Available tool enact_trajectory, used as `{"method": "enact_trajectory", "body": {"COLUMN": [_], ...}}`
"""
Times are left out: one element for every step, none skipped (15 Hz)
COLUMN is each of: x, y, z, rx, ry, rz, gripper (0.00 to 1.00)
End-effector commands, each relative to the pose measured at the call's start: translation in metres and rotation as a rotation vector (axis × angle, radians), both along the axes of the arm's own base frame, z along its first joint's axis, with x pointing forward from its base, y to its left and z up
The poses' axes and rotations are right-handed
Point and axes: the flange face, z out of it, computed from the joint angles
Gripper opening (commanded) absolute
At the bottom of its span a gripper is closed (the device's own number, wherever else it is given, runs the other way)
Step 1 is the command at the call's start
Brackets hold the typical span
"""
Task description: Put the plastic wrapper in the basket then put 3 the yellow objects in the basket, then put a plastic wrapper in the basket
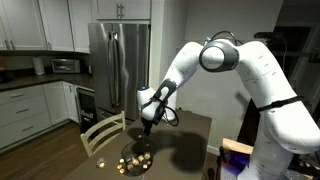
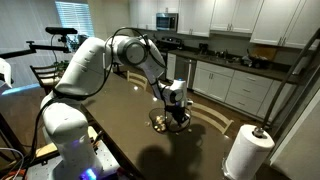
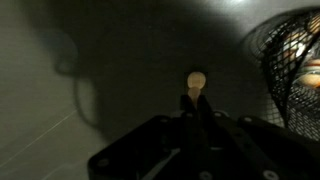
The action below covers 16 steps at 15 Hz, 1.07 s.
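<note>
The hand [image 3: 196, 97] pinches one yellow object [image 3: 196, 79] — near the basket [image 3: 290, 70] (dark mesh).

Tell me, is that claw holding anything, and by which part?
Yes: the gripper pinches one small yellow object by its lower half, between the fingertips, near the basket.

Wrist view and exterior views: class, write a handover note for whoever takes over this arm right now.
Gripper: shut on one yellow object, held over the dark table.
Basket: just to the side of the gripper in the wrist view.
Done: one piece is picked up. Other yellow pieces show at the basket, count unclear.
Left: drop this piece in the basket. No wrapper can be made out, so check that.
</note>
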Motion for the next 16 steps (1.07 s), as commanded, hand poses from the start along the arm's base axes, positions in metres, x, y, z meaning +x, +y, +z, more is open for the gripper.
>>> {"method": "enact_trajectory", "body": {"x": [-0.027, -0.031, -0.036, -0.040, -0.043, -0.046, -0.049, -0.050, -0.051, -0.052, -0.052, -0.052, -0.052, -0.052, -0.051, -0.050], "y": [0.023, 0.032, 0.040, 0.050, 0.058, 0.067, 0.075, 0.082, 0.090, 0.096, 0.102, 0.109, 0.114, 0.120, 0.124, 0.129], "z": [0.031, 0.037, 0.041, 0.045, 0.051, 0.056, 0.060, 0.067, 0.071, 0.076, 0.079, 0.082, 0.083, 0.084, 0.083, 0.083], "rx": [-0.057, -0.068, -0.080, -0.090, -0.099, -0.107, -0.117, -0.123, -0.129, -0.132, -0.129, -0.117, -0.099, -0.078, -0.050, -0.028], "ry": [0.006, 0.002, -0.002, -0.006, -0.008, -0.013, -0.020, -0.025, -0.030, -0.036, -0.043, -0.049, -0.055, -0.055, -0.051, -0.043], "rz": [0.011, 0.027, 0.042, 0.058, 0.078, 0.097, 0.117, 0.139, 0.163, 0.187, 0.215, 0.242, 0.268, 0.289, 0.314, 0.335], "gripper": [0.05, 0.05, 0.05, 0.05, 0.05, 0.05, 0.05, 0.05, 0.05, 0.05, 0.05, 0.05, 0.05, 0.05, 0.05, 0.05]}}
